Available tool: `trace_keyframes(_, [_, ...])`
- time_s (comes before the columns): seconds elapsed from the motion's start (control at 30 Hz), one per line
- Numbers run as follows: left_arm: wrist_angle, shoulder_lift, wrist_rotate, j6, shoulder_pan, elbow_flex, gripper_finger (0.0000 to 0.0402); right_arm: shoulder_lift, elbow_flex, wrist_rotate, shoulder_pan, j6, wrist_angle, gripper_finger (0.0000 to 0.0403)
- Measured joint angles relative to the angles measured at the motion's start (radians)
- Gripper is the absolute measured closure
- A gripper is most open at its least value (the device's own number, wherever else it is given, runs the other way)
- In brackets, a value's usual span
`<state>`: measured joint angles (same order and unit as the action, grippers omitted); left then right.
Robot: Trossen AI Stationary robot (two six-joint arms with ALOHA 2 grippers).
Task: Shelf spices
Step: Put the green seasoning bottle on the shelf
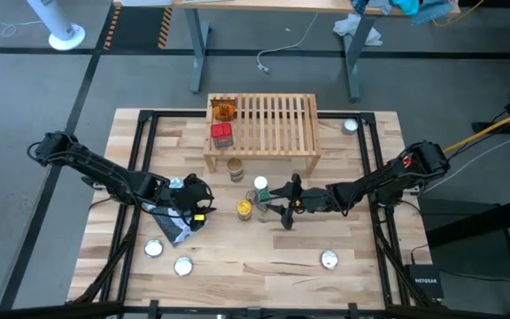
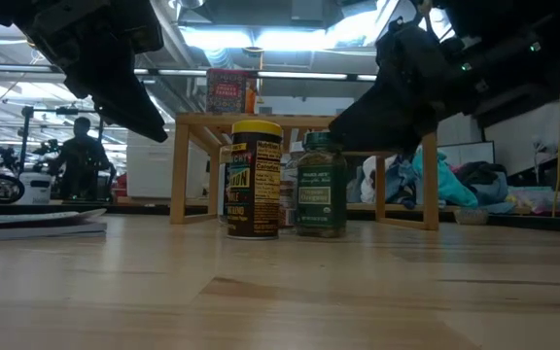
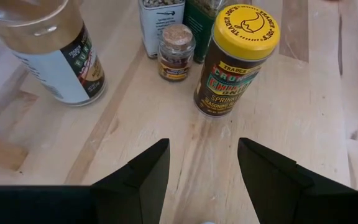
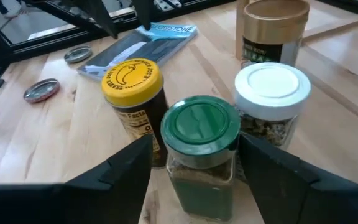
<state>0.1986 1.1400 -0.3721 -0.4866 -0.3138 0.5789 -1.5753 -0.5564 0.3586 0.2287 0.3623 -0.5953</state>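
The step in hand looks like a pick from the cluster of spice jars standing on the tabletop just near of the shelf. The right end effector reaches in low from the right with its fingers spread either side of the green-lidded jar; they bracket it but hold nothing. Just beside that jar stand the yellow-lidded jar on the left and the white-lidded jar on the far side, with the tan-lidded jar farther off, close to the shelf's near edge.

The left end effector comes in from the left, tilted down toward the yellow-lidded jar, fingers parted and empty. A small cork-topped jar sits just behind that jar, and a clear jar stands well to one side.

On the shelf's far left corner a red tin and an orange packet already rest.

Next, I judge, the right fingers must close squarely on the green-lidded jar without nudging its close neighbours, then lift it clear and carry it to a free slat.
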Motion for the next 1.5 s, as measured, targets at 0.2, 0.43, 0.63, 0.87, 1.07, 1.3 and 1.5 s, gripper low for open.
trace_keyframes(0.2, [0.0,0.0,0.0,0.0,0.0,0.0,0.0219,0.0,0.0,0.061,0.0,0.05,0.007,0.0159])
trace_keyframes(0.43, [0.0,0.0,0.0,0.0,0.0,0.0,0.0219,-0.001,0.0,0.073,0.0,0.053,0.023,0.0159])
trace_keyframes(0.63, [-0.001,0.0,-0.005,0.0,0.0,0.0,0.0219,-0.053,-0.02,0.058,0.0,0.053,0.013,0.0159])
trace_keyframes(0.87, [-0.002,0.0,-0.006,-0.003,0.0,0.0,0.0219,-0.176,-0.108,0.06,0.0,0.051,0.02,0.0159])
trace_keyframes(1.07, [-0.001,0.0,-0.007,0.0,0.0,0.0,0.0219,-0.249,-0.166,0.06,0.0,0.049,0.024,0.0159])
trace_keyframes(1.3, [0.0,0.0,-0.006,-0.002,0.0,0.0,0.0219,-0.292,-0.194,0.029,0.0,0.048,0.023,0.0159])
trace_keyframes(1.5, [0.001,0.0,-0.006,-0.003,0.0,0.0,0.0219,-0.292,-0.195,-0.013,0.0,0.048,0.022,0.0159])
